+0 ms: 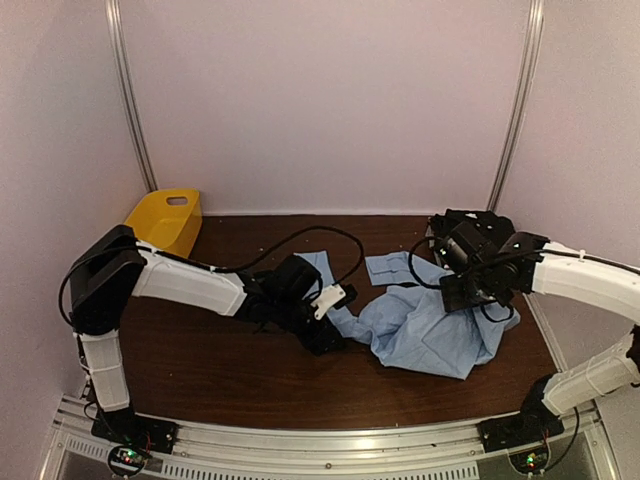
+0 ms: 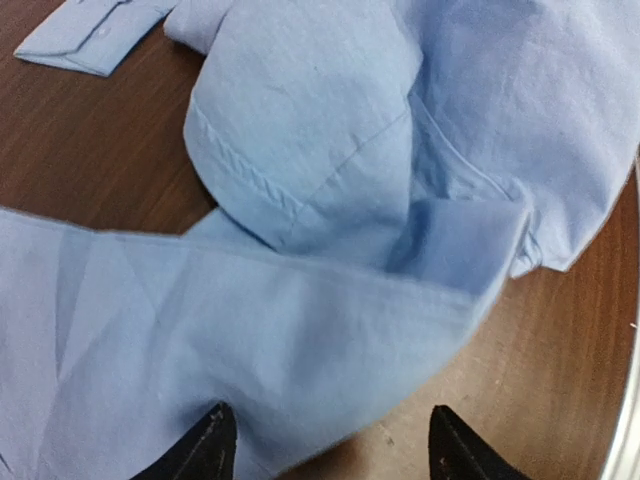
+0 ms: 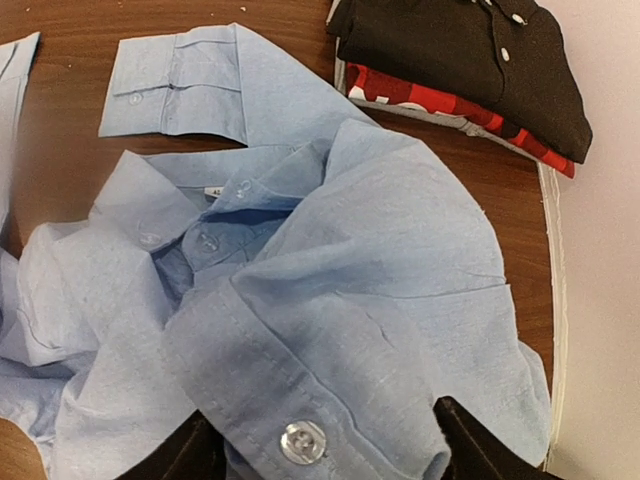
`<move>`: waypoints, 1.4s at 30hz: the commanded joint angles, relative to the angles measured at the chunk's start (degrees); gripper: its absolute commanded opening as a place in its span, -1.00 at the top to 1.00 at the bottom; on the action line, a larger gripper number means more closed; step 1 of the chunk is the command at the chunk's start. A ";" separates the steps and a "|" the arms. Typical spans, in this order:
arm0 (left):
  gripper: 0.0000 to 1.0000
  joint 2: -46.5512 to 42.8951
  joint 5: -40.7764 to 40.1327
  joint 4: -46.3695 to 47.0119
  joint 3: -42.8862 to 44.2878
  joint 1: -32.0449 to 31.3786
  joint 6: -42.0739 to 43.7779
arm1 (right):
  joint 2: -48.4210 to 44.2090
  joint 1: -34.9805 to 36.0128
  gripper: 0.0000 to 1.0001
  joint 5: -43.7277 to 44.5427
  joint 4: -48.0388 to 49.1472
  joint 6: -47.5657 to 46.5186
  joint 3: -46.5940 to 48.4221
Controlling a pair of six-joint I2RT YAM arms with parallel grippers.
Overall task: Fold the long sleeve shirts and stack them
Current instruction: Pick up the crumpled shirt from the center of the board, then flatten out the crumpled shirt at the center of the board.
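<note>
The light blue shirt (image 1: 430,325) lies crumpled right of the table's middle, collar and buttons up in the right wrist view (image 3: 400,250). One cuffed sleeve (image 3: 170,85) stretches toward the back. My left gripper (image 1: 340,308) is open low over the shirt's left sleeve (image 2: 200,340), with the cloth reaching between its fingertips (image 2: 215,445). My right gripper (image 3: 330,455) is open close above the shirt, and a buttoned edge (image 3: 300,440) lies between its fingers. The black shirt (image 3: 470,50) lies folded on top of the red-edged one (image 3: 440,105) at the back right.
A yellow plastic basket (image 1: 165,220) stands at the back left by the wall. The dark wooden table (image 1: 200,360) ends close to the right of the shirt, where a pale wall (image 3: 600,250) rises. A black cable (image 1: 300,235) loops behind the left arm.
</note>
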 commanded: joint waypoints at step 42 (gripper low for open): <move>1.00 -43.64 -14.11 -16.47 28.88 17.38 -2.36 | -4.80 -5.59 1.00 -45.55 15.20 -22.23 32.35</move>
